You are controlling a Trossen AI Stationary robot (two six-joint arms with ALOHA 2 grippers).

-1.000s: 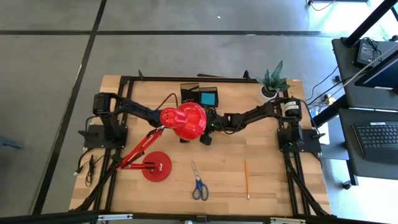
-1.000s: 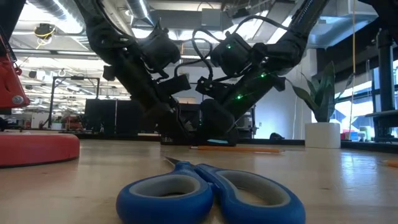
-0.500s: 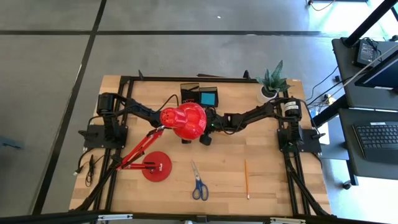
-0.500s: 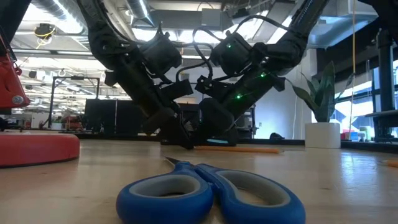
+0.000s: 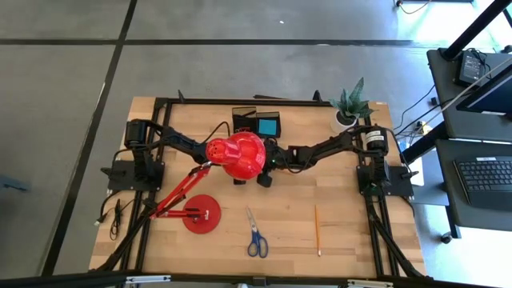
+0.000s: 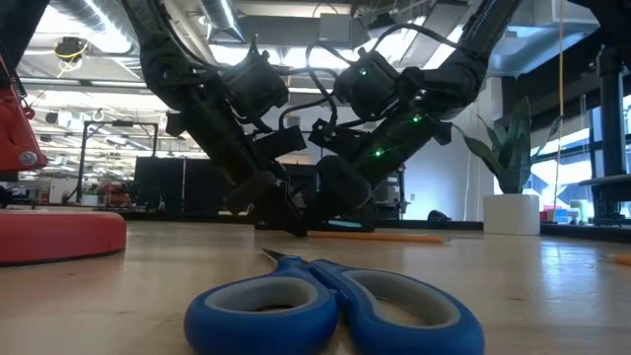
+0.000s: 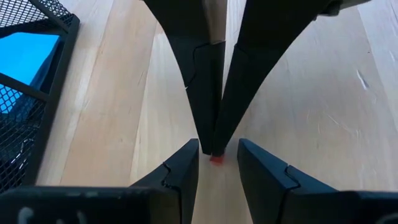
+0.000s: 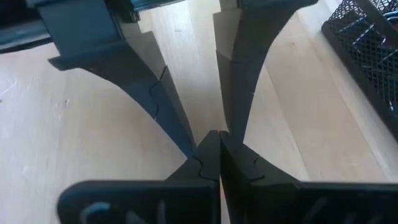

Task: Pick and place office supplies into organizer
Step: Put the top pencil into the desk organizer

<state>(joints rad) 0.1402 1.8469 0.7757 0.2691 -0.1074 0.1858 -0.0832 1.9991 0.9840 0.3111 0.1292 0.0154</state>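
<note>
One pair of blue-handled scissors (image 5: 255, 234) and one wooden pencil (image 5: 317, 230) lie loose on the near half of the table (image 5: 344, 200), the pencil well to the right of the scissors. One black mesh organizer (image 5: 258, 124) stands at the far edge, a blue block (image 5: 268, 126) showing in its right compartment. There are two arms, one red desk lamp and one potted plant (image 5: 349, 106) at the far right corner. The lamp's head (image 5: 237, 156) hangs over the middle of the table and hides the left gripper from above; its round base (image 5: 202, 214) sits left of the scissors. The left gripper (image 7: 217, 160) and the right gripper (image 8: 210, 151) meet tip to tip just in front of the organizer. The right gripper's fingers are pressed together, and a tiny red piece (image 7: 216, 160) shows at their tip; whether they hold it cannot be told. The left gripper's fingers stand parted on either side of that tip, holding nothing that can be seen. Compared with a second ago, the left gripper has come down slightly in the low view, while the scissors, pencil and lamp lie as before.
</note>
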